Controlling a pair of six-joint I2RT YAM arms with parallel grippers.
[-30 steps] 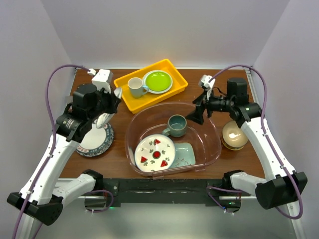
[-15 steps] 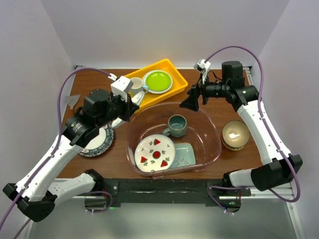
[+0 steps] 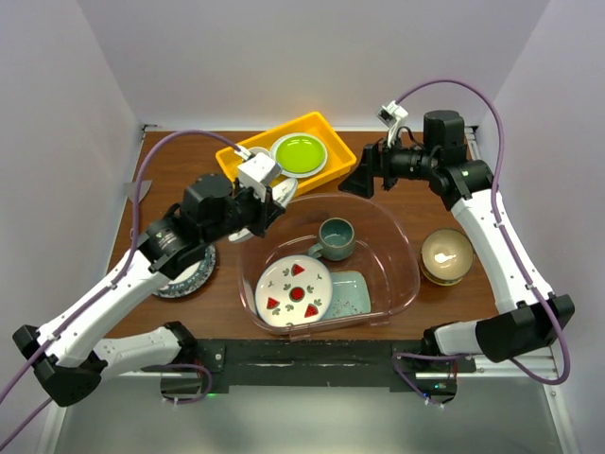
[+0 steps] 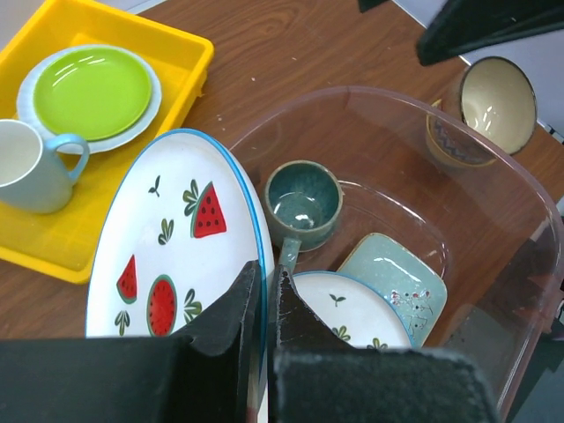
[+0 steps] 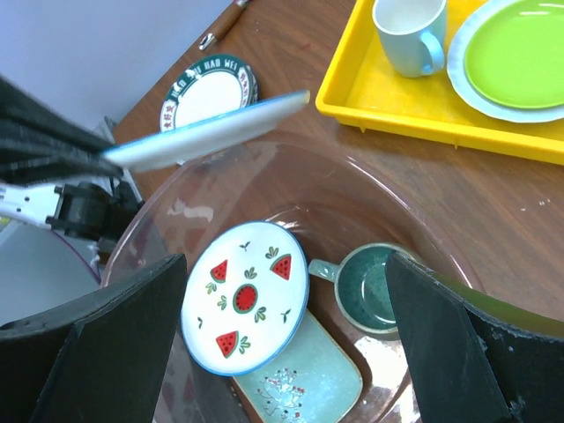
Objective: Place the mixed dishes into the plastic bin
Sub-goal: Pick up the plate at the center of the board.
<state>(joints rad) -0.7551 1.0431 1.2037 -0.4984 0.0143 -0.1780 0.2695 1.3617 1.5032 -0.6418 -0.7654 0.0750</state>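
Note:
My left gripper (image 3: 268,202) is shut on the rim of a white plate with watermelon motifs (image 4: 174,247), held tilted over the left rear rim of the plastic bin (image 3: 402,248). That plate shows edge-on in the right wrist view (image 5: 208,132). In the bin lie a second watermelon plate (image 3: 294,289), a dark teal mug (image 3: 336,236) and a mint-green tray (image 3: 357,294). A blue-floral plate (image 3: 189,271) lies on the table left of the bin, partly under my left arm. A tan bowl (image 3: 446,254) stands right of the bin. My right gripper (image 3: 361,179) hangs open and empty above the bin's rear edge.
A yellow tray (image 3: 238,191) at the back holds a white mug (image 4: 26,167) and a lime-green plate (image 3: 300,152). The tray's near edge lies close behind the bin. Purple cables loop over both arms. White walls stand round the table.
My left arm has carried the watermelon plate rightward from above the blue-floral plate to the bin's left rim. My right gripper has drawn back and leftward from the bin's right side.

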